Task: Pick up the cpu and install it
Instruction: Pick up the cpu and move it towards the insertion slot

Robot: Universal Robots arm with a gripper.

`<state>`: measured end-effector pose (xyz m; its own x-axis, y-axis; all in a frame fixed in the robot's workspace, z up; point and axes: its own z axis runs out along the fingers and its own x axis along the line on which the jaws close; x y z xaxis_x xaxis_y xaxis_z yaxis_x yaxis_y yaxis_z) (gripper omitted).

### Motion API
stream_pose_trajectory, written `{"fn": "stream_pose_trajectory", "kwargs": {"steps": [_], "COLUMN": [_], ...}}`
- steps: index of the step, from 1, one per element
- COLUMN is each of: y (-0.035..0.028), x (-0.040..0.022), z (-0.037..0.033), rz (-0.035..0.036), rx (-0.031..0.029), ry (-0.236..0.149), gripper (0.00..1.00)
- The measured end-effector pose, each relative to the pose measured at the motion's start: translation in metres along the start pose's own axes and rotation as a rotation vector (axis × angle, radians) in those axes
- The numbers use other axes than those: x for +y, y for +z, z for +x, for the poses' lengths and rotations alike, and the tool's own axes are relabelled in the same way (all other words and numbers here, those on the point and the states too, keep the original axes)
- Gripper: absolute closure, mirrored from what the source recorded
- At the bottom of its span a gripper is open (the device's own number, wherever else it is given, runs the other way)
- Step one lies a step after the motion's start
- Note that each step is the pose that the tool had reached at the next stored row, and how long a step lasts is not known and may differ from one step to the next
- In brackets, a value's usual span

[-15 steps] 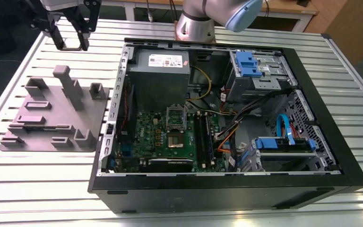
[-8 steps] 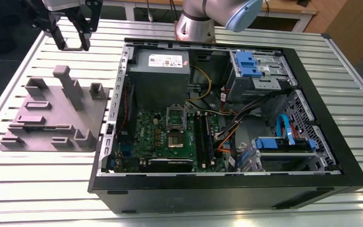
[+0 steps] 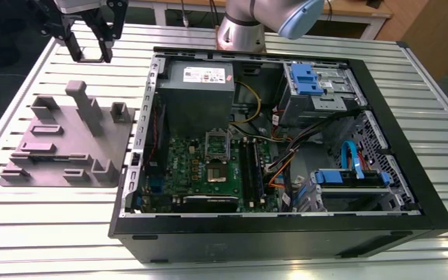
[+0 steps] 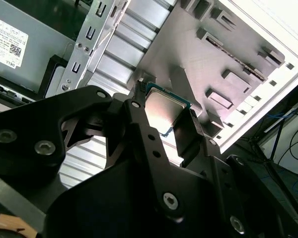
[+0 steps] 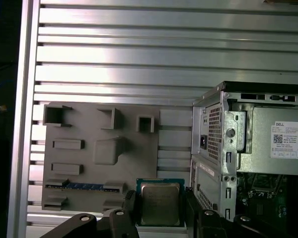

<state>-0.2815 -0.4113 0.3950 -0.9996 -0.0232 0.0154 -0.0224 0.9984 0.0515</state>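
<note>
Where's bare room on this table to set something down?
Bare silver slatted table lies between the grey moulded fixture plate and the near edge, and at the exterior view's right of the black open computer case, whose inside is crowded.

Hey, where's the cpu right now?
In the first wrist view the cpu sits clamped in the gripper, near the grey tray, with the computer case alongside.

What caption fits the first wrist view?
Gripper shut on the cpu, with the grey fixture and computer case beyond.

cpu (image 5: 160, 203) edges probably tucked behind fingers (image 5: 131, 210), arm (image 3: 244, 26) cropped above
</note>
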Motion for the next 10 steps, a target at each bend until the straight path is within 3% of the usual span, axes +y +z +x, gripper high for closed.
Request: {"fn": "stream_pose_trajectory", "kwargs": {"steps": [10], "y": [-0.0001], "x": [-0.0001], "z": [-0.0026], "rz": [0.0000], "rx": [0.0000], "ry": [0.000], "gripper": [0.53]}}
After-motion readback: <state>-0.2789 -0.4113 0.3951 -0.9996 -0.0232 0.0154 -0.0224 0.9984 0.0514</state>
